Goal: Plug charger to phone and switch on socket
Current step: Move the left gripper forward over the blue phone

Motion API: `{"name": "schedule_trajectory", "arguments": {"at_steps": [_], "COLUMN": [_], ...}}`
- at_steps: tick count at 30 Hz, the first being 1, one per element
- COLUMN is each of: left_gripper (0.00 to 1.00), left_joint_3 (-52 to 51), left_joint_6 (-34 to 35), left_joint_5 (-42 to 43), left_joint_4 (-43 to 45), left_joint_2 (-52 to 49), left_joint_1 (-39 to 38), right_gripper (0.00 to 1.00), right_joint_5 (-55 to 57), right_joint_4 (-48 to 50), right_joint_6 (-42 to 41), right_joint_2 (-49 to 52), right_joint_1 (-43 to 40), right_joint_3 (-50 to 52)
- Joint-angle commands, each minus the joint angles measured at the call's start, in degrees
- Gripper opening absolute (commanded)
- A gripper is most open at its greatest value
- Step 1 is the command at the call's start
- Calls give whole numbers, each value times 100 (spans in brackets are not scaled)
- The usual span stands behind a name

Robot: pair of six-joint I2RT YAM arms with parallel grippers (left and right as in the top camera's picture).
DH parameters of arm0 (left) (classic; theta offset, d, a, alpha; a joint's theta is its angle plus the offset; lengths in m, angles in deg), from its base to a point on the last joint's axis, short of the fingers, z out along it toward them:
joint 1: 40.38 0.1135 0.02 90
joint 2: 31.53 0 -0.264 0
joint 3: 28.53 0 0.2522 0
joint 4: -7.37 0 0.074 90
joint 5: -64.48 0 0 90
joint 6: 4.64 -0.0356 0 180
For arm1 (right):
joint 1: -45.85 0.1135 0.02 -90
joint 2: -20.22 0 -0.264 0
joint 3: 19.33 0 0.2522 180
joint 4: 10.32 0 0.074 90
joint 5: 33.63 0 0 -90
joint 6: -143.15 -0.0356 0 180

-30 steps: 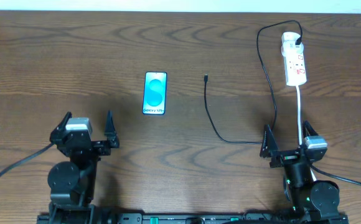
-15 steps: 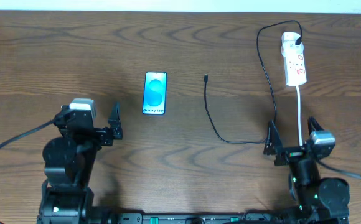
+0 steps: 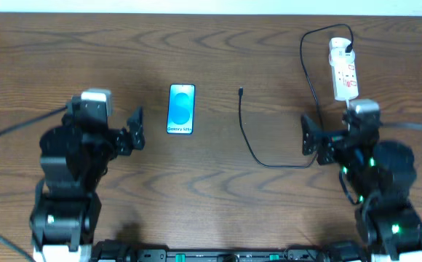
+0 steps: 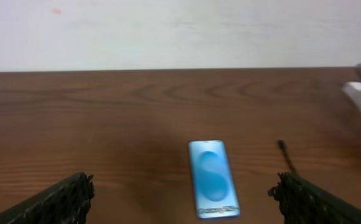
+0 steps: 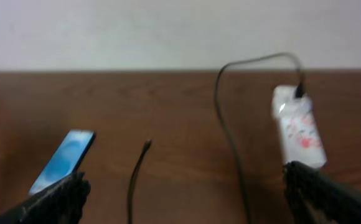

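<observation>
Phone (image 3: 181,109) lying flat, charger (image 3: 242,120) tip near, socket (image 3: 344,73) by far table (image 3: 51,58) edge, left hand (image 3: 103,122), right hand (image 3: 335,138) both spread

The only readable text is on the small black-edged smartphone with the bright blue-cyan screen (image 3: 181,109). A line of dark lettering runs along its lower short end in the overhead view. It reads "Galaxy S25+". In the left wrist view that same line is just a dark smudge. The narrow white oblong power strip (image 3: 344,76) has red markings on its face, but they're too blurry to read in any view.
</observation>
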Motion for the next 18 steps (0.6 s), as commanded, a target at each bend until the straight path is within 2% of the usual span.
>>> {"name": "schedule_trajectory", "arguments": {"at_steps": [1, 8, 12, 18], "left_gripper": [96, 96, 96, 96], "left_joint_3": [730, 2411, 3252, 3458], "left_joint_6": [299, 348, 348, 323], "left_joint_5": [798, 931, 603, 527], "left_joint_4": [-280, -1740, -2579, -2798], "left_joint_2": [-702, -2496, -3362, -4122], "left_joint_1": [11, -164, -304, -428], "right_gripper": [99, 99, 99, 99], "right_joint_5": [-619, -931, -1086, -1209], "right_joint_4": [-433, -1622, -2293, -3338], "right_joint_6": [94, 96, 127, 540], "right_joint_2": [780, 2107, 2743, 3637], "right_joint_1": [-22, -15, 0, 210], "right_joint_3": [-828, -2262, -3042, -4203]}}
